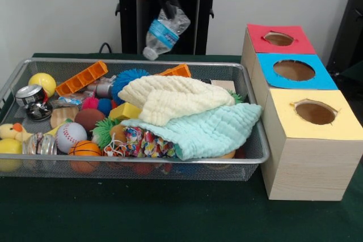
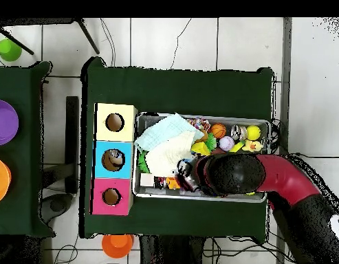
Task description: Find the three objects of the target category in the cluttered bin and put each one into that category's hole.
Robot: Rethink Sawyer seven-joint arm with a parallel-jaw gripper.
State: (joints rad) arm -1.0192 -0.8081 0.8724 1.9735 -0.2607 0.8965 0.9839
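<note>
My gripper (image 1: 168, 8) is shut on a small clear water bottle (image 1: 164, 31) with a blue label. The bottle hangs tilted, cap down, in the air above the far rim of the silver wire-mesh bin (image 1: 249, 158). The blue-surround hole (image 1: 294, 70) is in the middle of the pale wooden box, to the right of the bin. In the overhead view my arm (image 2: 230, 173) lies over the bin (image 2: 199, 196) and hides the gripper and bottle. Something pale shows inside the blue hole (image 2: 113, 159). A clear rounded thing (image 1: 41, 143) lies at the bin's near left corner.
A cream cloth (image 1: 170, 97) and a mint cloth (image 1: 204, 131) cover the bin's right half. Balls, an orange block (image 1: 81, 77), a silver can (image 1: 29, 96) and a duck fill the left. The red hole (image 1: 278, 38) and the yellow hole (image 1: 315, 113) flank the blue one.
</note>
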